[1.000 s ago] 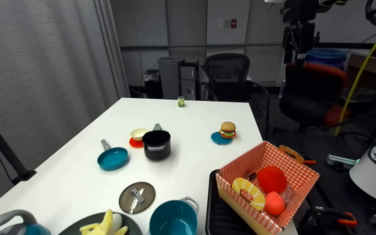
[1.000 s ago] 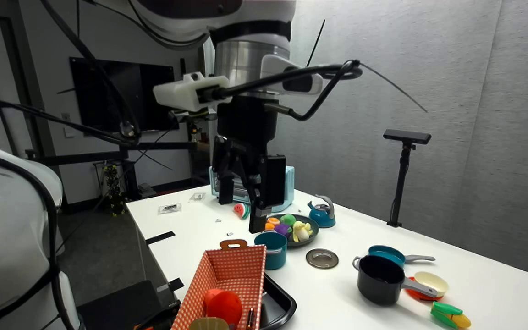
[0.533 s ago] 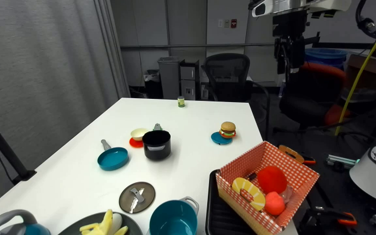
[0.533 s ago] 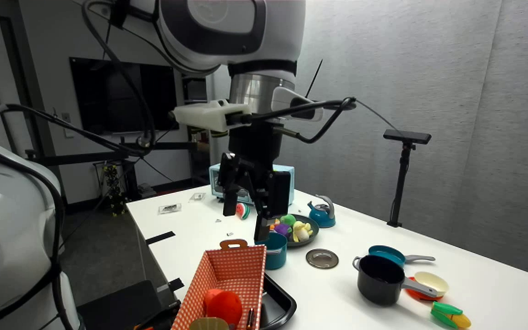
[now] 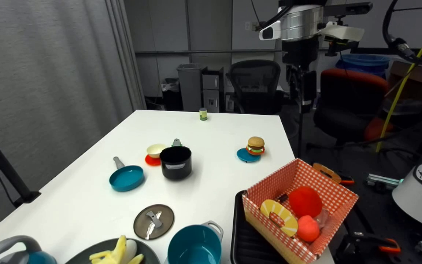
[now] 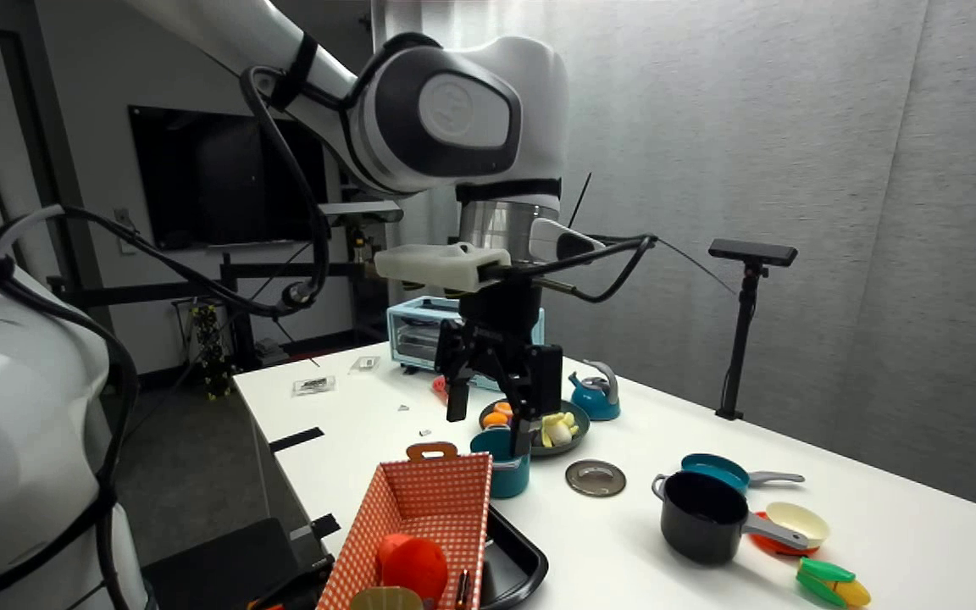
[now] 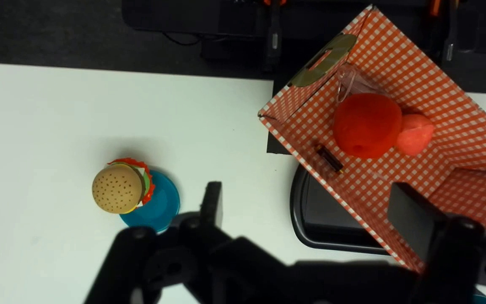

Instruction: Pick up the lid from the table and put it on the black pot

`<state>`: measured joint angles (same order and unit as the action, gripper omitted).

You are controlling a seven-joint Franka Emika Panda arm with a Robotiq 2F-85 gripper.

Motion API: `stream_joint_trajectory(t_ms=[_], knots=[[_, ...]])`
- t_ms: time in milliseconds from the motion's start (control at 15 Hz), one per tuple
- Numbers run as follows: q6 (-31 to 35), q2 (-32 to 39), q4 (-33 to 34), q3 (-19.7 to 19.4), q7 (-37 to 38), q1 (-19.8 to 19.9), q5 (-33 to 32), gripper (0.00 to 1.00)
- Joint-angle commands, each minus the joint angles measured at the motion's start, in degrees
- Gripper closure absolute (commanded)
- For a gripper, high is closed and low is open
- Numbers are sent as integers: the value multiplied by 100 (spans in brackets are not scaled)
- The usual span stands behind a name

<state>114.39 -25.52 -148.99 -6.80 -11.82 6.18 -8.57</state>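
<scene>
The lid (image 5: 154, 222) lies flat on the white table, a round grey disc with a small grey knob; it also shows in an exterior view (image 6: 596, 478). The black pot (image 5: 176, 165) stands upright and uncovered, farther along the table; its grey handle shows in an exterior view (image 6: 704, 525). My gripper (image 5: 300, 104) hangs pointing down, well above the table, apart from both. It is open and empty; in an exterior view (image 6: 490, 424) its fingers are apart. In the wrist view the open gripper (image 7: 306, 202) is over the basket's side; lid and black pot are out of that view.
A red checkered basket (image 5: 328, 194) with red toys stands partly on a black tray (image 5: 245, 234). A teal pot (image 5: 195, 244) is beside the lid. A teal pan (image 5: 126, 178) is near the black pot. A toy burger (image 7: 117, 188) and a kettle (image 6: 596, 396) also stand on the table.
My open gripper has moved down and sideways, leftward in one exterior picture and rightward in another. The lid, the black pot and the other objects have not moved.
</scene>
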Motion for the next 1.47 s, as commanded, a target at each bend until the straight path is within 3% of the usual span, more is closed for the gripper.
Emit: stream_joint_trajectory(t_ms=[0,400,800,1400], knots=[[385,750,354,239,415,-140,-71,0],[781,2014,993,677,904,-349,-135,0],[859,3104,1830,841,1097,-576,-211,2],[1403,3776,2437,788,1141,-699,-287,7]])
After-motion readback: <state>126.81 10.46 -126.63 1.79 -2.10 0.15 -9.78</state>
